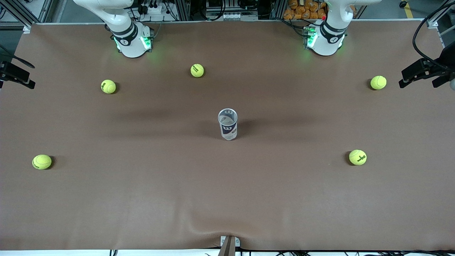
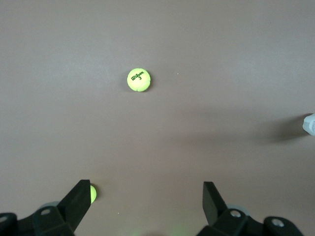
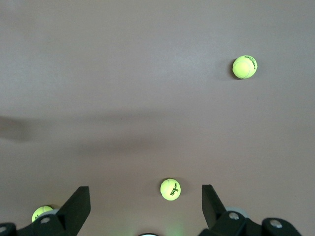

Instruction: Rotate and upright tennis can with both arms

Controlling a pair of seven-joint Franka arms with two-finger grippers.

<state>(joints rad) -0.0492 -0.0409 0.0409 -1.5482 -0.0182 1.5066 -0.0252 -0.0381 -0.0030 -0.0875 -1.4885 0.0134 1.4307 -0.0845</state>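
The tennis can (image 1: 227,125) stands upright in the middle of the table, a clear cylinder with a white and dark-blue label and its open silver rim facing up. Only a sliver of it (image 2: 309,124) shows at the edge of the left wrist view. Both arms rise from their bases (image 1: 132,42) (image 1: 326,40) out of the front view. My left gripper (image 2: 146,189) hangs open high over the table, nothing between its fingers. My right gripper (image 3: 145,192) is likewise open and empty, high over a tennis ball (image 3: 170,189). Neither gripper is close to the can.
Several yellow-green tennis balls lie scattered on the brown table: one (image 1: 197,70) between the bases, two (image 1: 108,86) (image 1: 42,161) toward the right arm's end, two (image 1: 378,82) (image 1: 357,157) toward the left arm's end. My black grippers hang at the table's ends.
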